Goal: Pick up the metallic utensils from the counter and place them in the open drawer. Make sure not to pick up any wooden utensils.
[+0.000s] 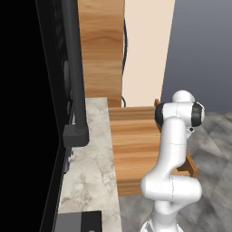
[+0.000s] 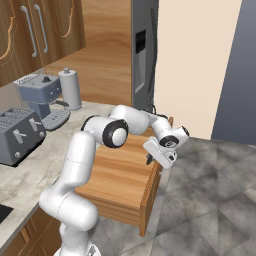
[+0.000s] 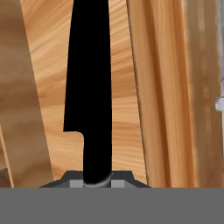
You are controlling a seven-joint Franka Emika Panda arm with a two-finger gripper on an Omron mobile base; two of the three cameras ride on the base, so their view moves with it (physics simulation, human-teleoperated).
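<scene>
My gripper [image 2: 153,158] is shut on a metallic utensil, a black knife [image 3: 89,87] held by its handle. In the hand view the pointed blade runs straight up from between my fingertips [image 3: 97,181]. Below it lies the light wood floor of the open drawer [image 3: 127,109]. In the right base view the hand hangs over the drawer's right side, just inside the orange-brown front panel [image 2: 150,195]. The left base view shows the pulled-out drawer [image 1: 133,145] behind my arm. The island counter and the wooden spoons are out of view.
A narrow marble counter [image 2: 30,175] to the left of the drawer carries a toaster [image 2: 17,135], a coffee machine [image 2: 42,97] and a paper towel roll [image 2: 70,89]. Grey tiled floor [image 2: 210,200] lies to the right. A tall dark appliance [image 1: 27,113] stands at the left.
</scene>
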